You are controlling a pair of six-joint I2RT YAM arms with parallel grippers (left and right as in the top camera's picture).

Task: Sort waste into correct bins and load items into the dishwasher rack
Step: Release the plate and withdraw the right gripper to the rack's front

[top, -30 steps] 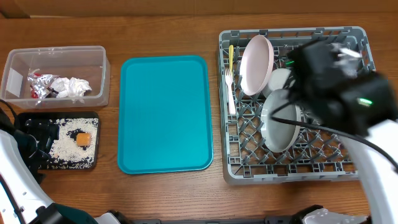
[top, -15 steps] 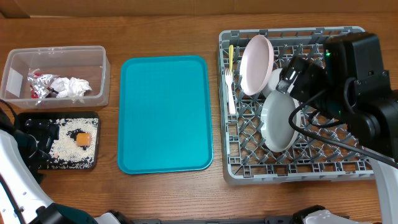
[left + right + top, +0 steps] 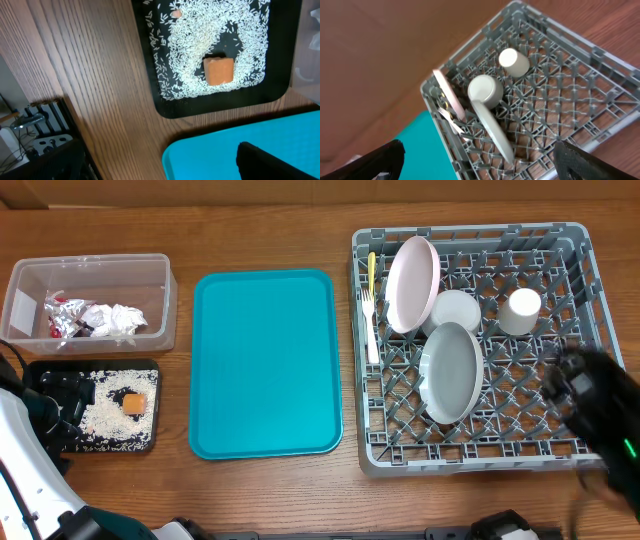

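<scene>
Overhead: the rack [image 3: 590,240] is sitting at the right edge of the tabletop [image 3: 250,230]. Inside it, the pink plate [image 3: 412,283] and grey plate [image 3: 450,372] are standing on edge between pegs, probably so they drain. The bowl [image 3: 455,310] is nestling between them, and the cup [image 3: 522,310] is resting toward the rack's far right corner. The spoon [image 3: 371,265] and fork [image 3: 370,330] are lying along its left edge.

The teal tray [image 3: 265,360] is lying mid-table. At the far left corner, the tub [image 3: 170,290] is holding the napkin [image 3: 115,318] and foil [image 3: 62,315]. In front of it, the black tray [image 3: 40,442] is carrying rice [image 3: 100,410] and the cube [image 3: 133,404], so food is apparently being kept apart from wrappers.

The left gripper [image 3: 62,395] is hovering at the black tray's left edge. The right gripper [image 3: 580,385], blurred, is hanging over the rack's near right corner.

Left wrist: this gripper is released and grasping nothing, with one finger [image 3: 265,160] showing above the teal tray.

Right wrist: its fingers [image 3: 375,162] are spreading wide with nothing between them, and the loaded rack is lying below.
</scene>
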